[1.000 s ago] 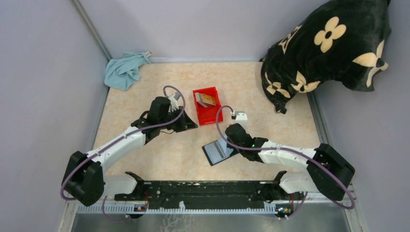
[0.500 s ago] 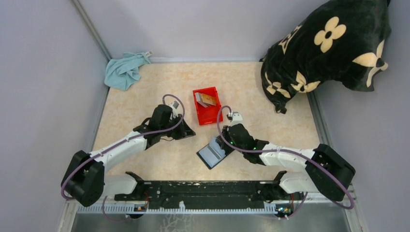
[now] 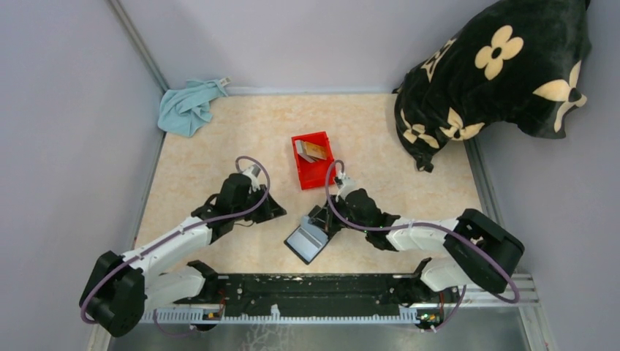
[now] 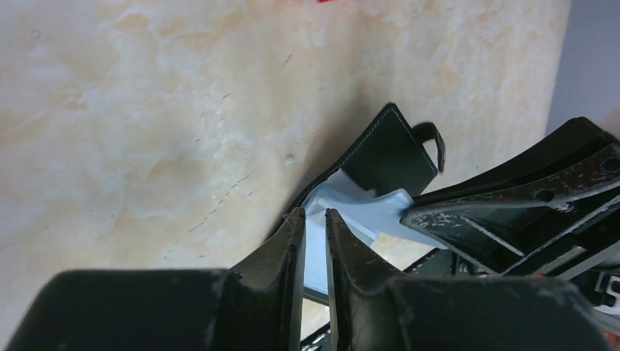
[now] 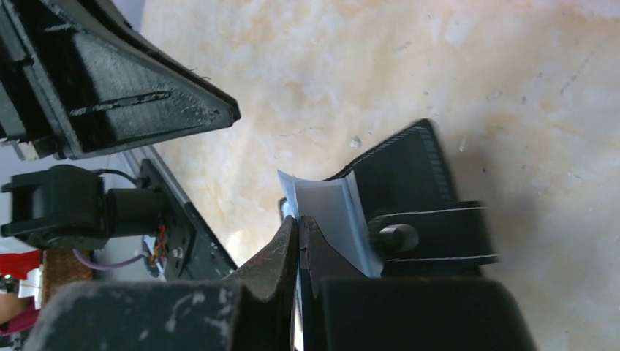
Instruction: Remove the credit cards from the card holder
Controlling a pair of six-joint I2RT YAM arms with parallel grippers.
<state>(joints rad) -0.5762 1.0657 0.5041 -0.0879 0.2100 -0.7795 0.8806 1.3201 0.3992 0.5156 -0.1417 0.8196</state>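
The black, stitched card holder (image 3: 307, 241) is seen lying open at six o'clock of the red plastic bin (image 3: 319, 175). Its pale blue lining is pinched by the closed right gripper (image 5: 298, 219), and its slots are hidden. The left gripper (image 4: 313, 216), at the holder's ten o'clock, is parted narrowly on nothing. Flat tan and grey credit cards (image 3: 310, 151), overlapped, are seen at the bin's twelve o'clock end.
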